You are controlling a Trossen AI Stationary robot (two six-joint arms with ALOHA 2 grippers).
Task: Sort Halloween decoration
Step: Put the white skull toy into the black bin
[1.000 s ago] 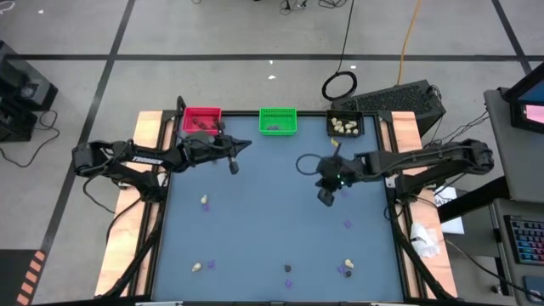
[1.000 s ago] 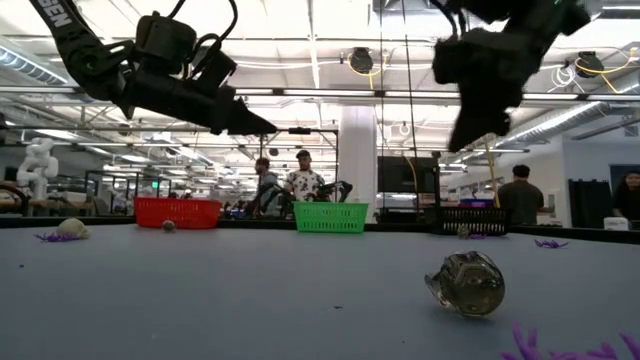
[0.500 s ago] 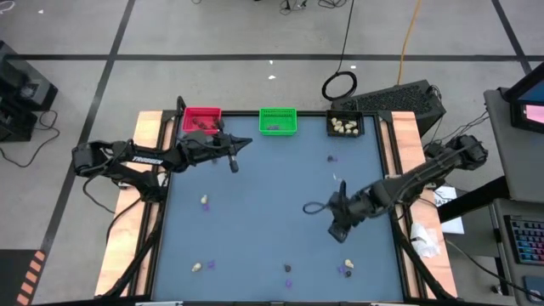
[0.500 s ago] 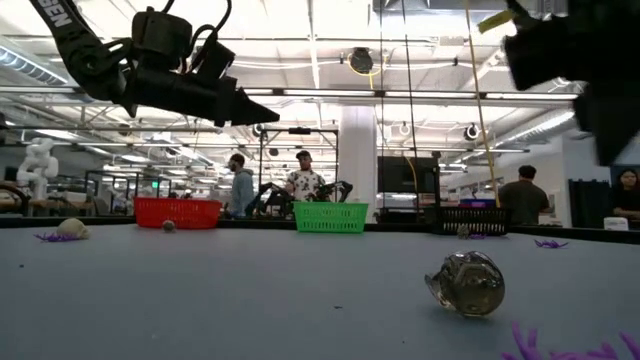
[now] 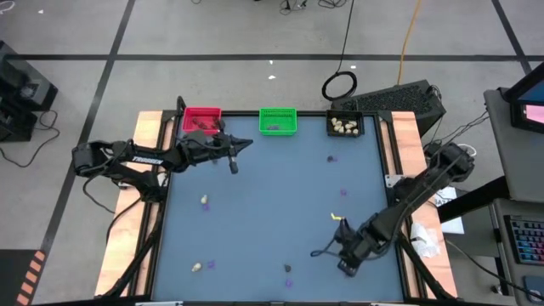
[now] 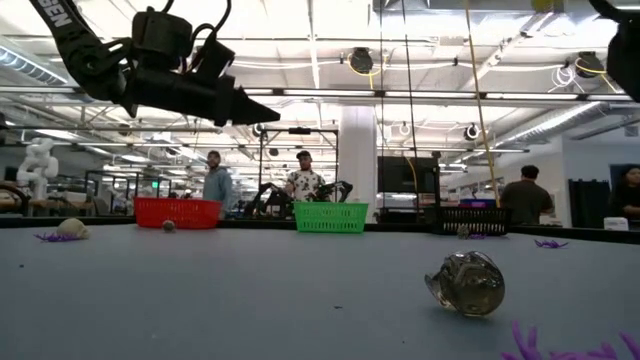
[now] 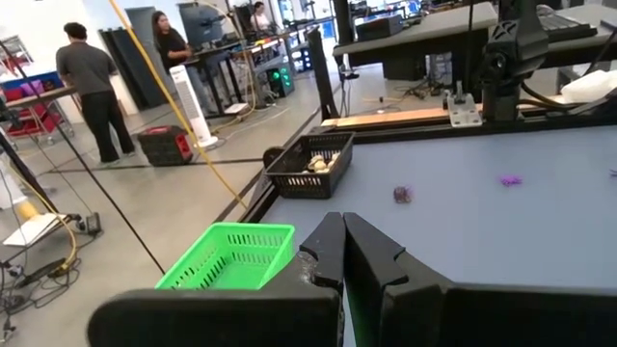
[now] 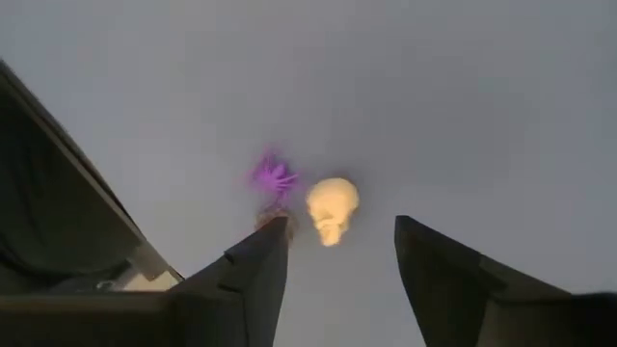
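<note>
The left gripper [image 5: 234,167] is hanging pinched shut with nothing in it, high over the far left of the blue table [image 5: 272,204], just in front of the red bin [image 5: 202,119]; it is sitting well apart from every loose trinket. Across the mat the Halloween decoration is lying scattered: a cream-white lump [image 5: 205,201] at mid-left, another cream lump [image 5: 198,266] with a purple bit [image 5: 211,264] beside it near the front edge, a dark lump [image 5: 287,269] at front centre, and more purple bits [image 5: 343,192] toward the right. The right gripper [image 5: 347,265] is reaching low over the front right corner with its fingers [image 8: 253,275] standing wide apart and empty. In its wrist view a cream-white skull [image 8: 332,209] is lying on the table just beyond the gap between the fingertips, slightly nearer one finger, with a purple spider [image 8: 274,175] touching or almost touching its side. The right arm is by far the nearer one, so the pick probably turns on sliding forward until the skull sits between the fingers while leaving the spider outside. The skull's long axis appears to run roughly along the fingers' reach.
</note>
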